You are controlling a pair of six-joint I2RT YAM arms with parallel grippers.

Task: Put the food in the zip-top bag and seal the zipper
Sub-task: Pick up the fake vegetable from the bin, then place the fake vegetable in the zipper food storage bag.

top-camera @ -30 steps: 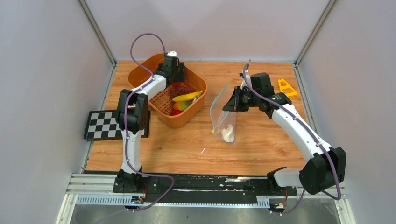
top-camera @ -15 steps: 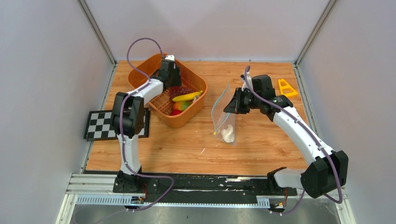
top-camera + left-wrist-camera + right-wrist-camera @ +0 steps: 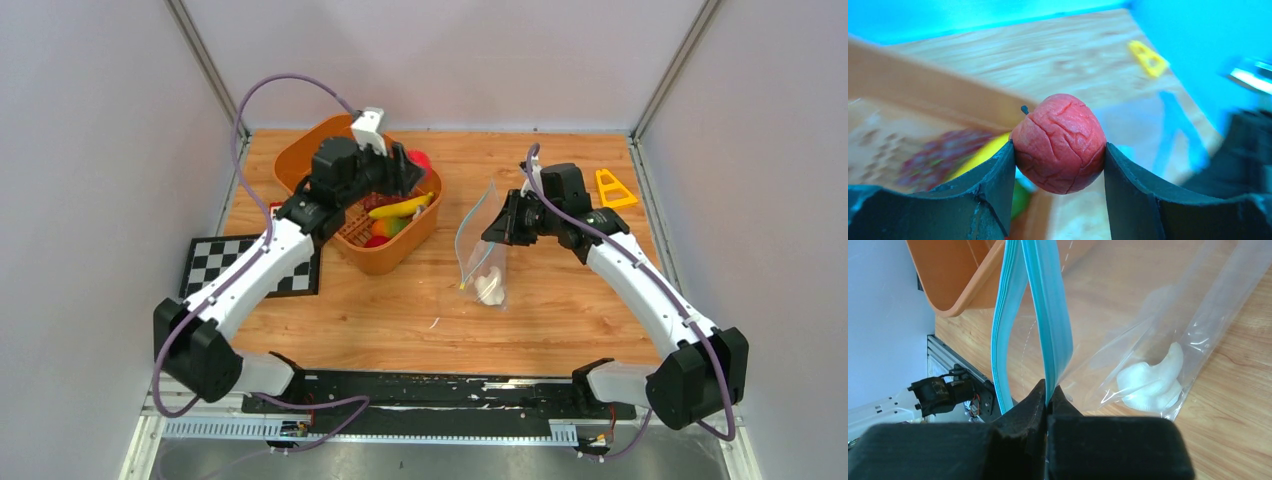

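My left gripper (image 3: pixel 415 165) is shut on a red round fruit (image 3: pixel 1058 143), also seen in the top view (image 3: pixel 422 160), and holds it above the right rim of the orange basket (image 3: pixel 300 165). The yellow banana (image 3: pixel 400 207), a dark red fruit and green and orange pieces lie in the basket. My right gripper (image 3: pixel 497 222) is shut on one lip of the teal zipper (image 3: pixel 1050 320) and holds the clear zip-top bag (image 3: pixel 480 250) up with its mouth open. A white garlic-like piece (image 3: pixel 1153 382) lies inside the bag (image 3: pixel 1198 315).
A black-and-white checkerboard (image 3: pixel 235 268) lies at the table's left edge. A yellow triangular piece (image 3: pixel 612 187) lies at the back right. White walls close in the table on three sides.
My left arm has risen out of the basket and swung right with the red fruit in its jaws. The right gripper and bag have barely moved.
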